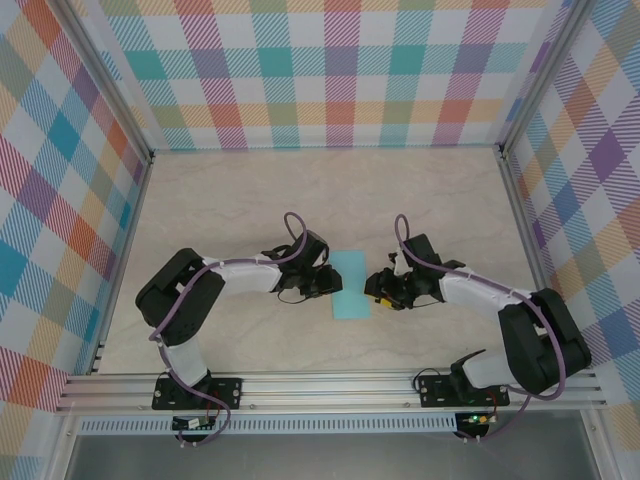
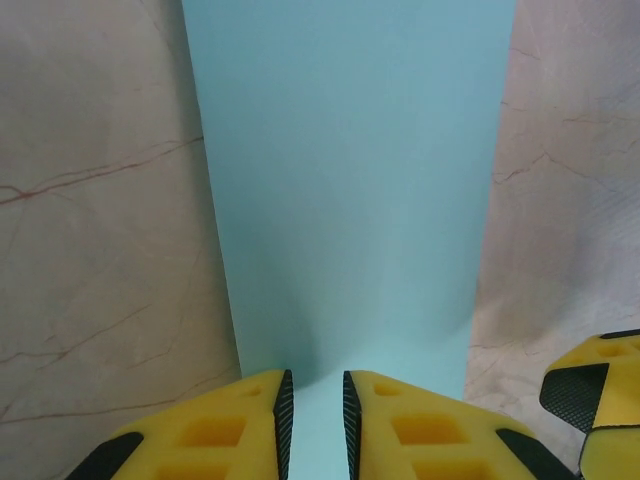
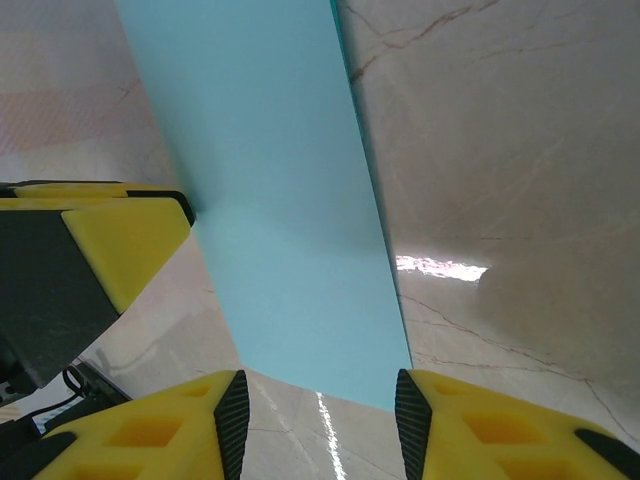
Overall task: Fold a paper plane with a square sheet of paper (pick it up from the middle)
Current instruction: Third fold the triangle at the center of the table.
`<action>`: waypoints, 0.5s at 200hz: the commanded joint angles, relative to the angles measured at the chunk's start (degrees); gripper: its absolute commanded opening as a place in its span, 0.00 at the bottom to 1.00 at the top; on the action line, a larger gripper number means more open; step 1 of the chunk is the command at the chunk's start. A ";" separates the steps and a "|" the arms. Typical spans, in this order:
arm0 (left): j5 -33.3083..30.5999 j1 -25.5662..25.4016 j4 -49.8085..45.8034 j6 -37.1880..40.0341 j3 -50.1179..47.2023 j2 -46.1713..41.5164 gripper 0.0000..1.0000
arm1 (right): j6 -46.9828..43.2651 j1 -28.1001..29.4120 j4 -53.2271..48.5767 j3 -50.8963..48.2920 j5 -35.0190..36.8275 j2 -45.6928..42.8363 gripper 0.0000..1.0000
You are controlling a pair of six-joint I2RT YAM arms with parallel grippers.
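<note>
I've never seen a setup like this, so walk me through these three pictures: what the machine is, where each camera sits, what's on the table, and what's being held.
The overhead picture shows two robot arms bolted at the near edge of a marble-look table inside checkered walls. Between them lies a light blue paper, folded into a narrow strip.

The other two pictures come from cameras on the arms' wrists, looking past their yellow fingers.

In the left wrist view, the left gripper has its fingers nearly together at the paper's edge; it looks like a pinch, though I can't be sure the paper is clamped.

In the right wrist view, the right gripper is spread wider, straddling the strip's end without clearly touching it.
</note>
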 commanded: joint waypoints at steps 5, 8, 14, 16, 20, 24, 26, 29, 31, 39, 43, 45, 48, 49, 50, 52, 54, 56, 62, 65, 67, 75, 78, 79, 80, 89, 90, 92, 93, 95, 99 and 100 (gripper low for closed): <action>-0.56 -0.93 -0.14 -0.10 1.35 0.48 0.23 | -2.24 -0.26 -1.71 3.52 -0.34 1.54 0.45; -0.57 -0.94 0.05 -0.11 1.22 0.52 0.23 | -2.20 -0.21 -2.00 3.75 -0.25 1.77 0.45; -0.60 -0.90 0.43 -0.36 0.97 0.59 0.23 | -1.97 -0.23 -2.61 4.03 0.04 2.23 0.44; -0.58 -0.89 0.60 -0.44 0.87 0.61 0.23 | -1.92 -0.24 -2.96 4.22 0.24 2.35 0.44; -0.51 -0.87 0.91 -0.44 0.69 0.67 0.22 | -1.70 -0.17 -3.36 4.61 0.60 2.59 0.44; -0.52 -0.87 1.08 -0.39 0.63 0.83 0.23 | -1.43 -0.22 -3.73 4.81 0.85 2.79 0.44; -0.54 -0.86 1.18 -0.44 0.58 0.91 0.23 | -1.38 -0.23 -4.01 4.90 0.92 2.88 0.44; -0.61 -0.86 1.16 -0.54 0.56 1.01 0.23 | -1.24 -0.21 -4.28 5.06 1.07 3.05 0.44; -0.69 -0.86 1.16 -0.63 0.52 1.04 0.23 | -1.16 -0.19 -4.47 5.21 1.16 3.19 0.44; -0.44 -0.91 1.54 -0.75 0.24 1.31 0.23 | -0.84 -0.20 -5.89 5.94 1.83 3.62 0.45; -0.20 -0.86 1.93 -0.85 -0.08 1.40 0.23 | -0.64 -0.21 -6.55 6.26 2.10 3.82 0.45; -0.15 -0.88 2.14 -0.89 -0.23 1.41 0.23 | -0.53 -0.21 -6.82 6.45 2.16 3.93 0.45; -0.09 -0.88 2.40 -1.10 -0.49 1.40 0.23 | -0.37 -0.21 -7.20 6.73 2.24 4.10 0.44; -0.02 -0.91 2.49 -1.09 -0.55 1.36 0.23 | -0.30 -0.21 -7.33 6.81 2.26 4.17 0.45; -0.03 -0.93 2.57 -1.17 -0.67 1.34 0.23 | -0.26 -0.21 -7.40 6.94 2.26 4.20 0.45; -0.11 -0.94 2.68 -1.21 -0.84 1.32 0.23 | -0.19 -0.21 -7.69 7.13 2.31 4.29 0.44; -0.06 -0.90 2.77 -1.24 -1.04 1.30 0.23 | -0.09 -0.23 -7.96 7.35 2.35 4.40 0.45; -0.12 -0.91 2.82 -1.34 -1.22 1.25 0.23 | 0.01 -0.21 -8.14 7.60 2.38 4.51 0.45; -0.13 -0.91 2.83 -1.41 -1.65 1.24 0.23 | 0.41 -0.21 -8.81 8.21 2.37 4.79 0.45; -0.06 -0.94 2.79 -1.41 -1.80 1.23 0.23 | 0.70 -0.21 -9.05 8.55 2.36 4.87 0.44; -0.05 -0.92 2.73 -1.40 -1.83 1.23 0.23 | 0.84 -0.23 -9.29 8.80 2.40 4.94 0.44; -0.01 -0.90 2.04 -0.98 -1.93 1.36 0.23 | 1.45 -0.19 -10.53 9.85 2.81 5.19 0.45; 0.09 -0.93 1.78 -0.80 -1.97 1.38 0.23 | 1.62 -0.20 -10.97 10.25 2.92 5.20 0.45; 0.11 -0.94 1.69 -0.72 -1.95 1.44 0.23 | 1.71 -0.21 -11.06 10.42 2.95 5.24 0.45; 0.12 -0.90 1.64 -0.72 -1.98 1.47 0.23 | 1.75 -0.21 -11.20 10.59 3.00 5.26 0.45; 0.30 -0.90 0.79 -0.21 -1.79 1.74 0.23 | 2.19 -0.20 -12.66 11.76 3.55 5.28 0.44; 0.35 -0.88 0.71 -0.12 -1.81 1.79 0.23 | 2.17 -0.21 -12.88 11.83 3.66 5.28 0.44; 0.38 -0.93 0.48 -0.02 -1.70 1.83 0.23 | 2.20 -0.21 -13.17 12.11 3.85 5.22 0.45; 0.39 -0.89 0.42 0.02 -1.68 1.84 0.23 | 2.26 -0.21 -13.40 12.23 3.89 5.21 0.45; 0.48 -0.87 0.38 0.12 -1.73 1.96 0.23 | 2.24 -0.21 -13.72 12.54 4.04 5.16 0.45; 0.59 -0.91 0.29 0.25 -1.67 2.04 0.23 | 2.44 -0.21 -14.32 12.92 4.25 5.07 0.45; 0.67 -0.88 0.24 0.25 -1.66 2.08 0.22 | 2.47 -0.21 -14.46 13.03 4.32 5.04 0.44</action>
